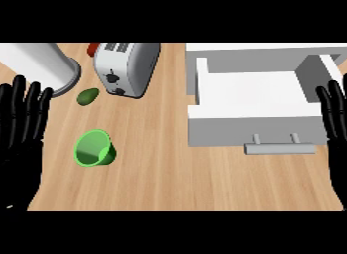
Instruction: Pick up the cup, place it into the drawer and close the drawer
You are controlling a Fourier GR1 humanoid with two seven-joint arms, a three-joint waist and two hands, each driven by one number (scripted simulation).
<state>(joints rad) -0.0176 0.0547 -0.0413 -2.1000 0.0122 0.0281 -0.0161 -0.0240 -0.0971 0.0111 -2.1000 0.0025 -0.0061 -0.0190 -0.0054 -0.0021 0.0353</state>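
Pre-grasp stage: green cup (95,148) lies untouched at 9 o'clock; both robot hands (left robot hand (15,124), right robot hand (343,119)) are held wide; reach toward cup is required, open drawer (250,121) at 2 o'clock.

Both hands are black all over, with a slightly glossy, smooth surface that catches faint grey highlights along the edges. The left hand (15,134) shows long, slender fingers with rounded tips, running into a broad dark palm and wrist below them. The right hand (342,134) looks the same: narrow black fingers with rounded tips above a flat black palm. No cables, screws or markings can be made out on either hand.
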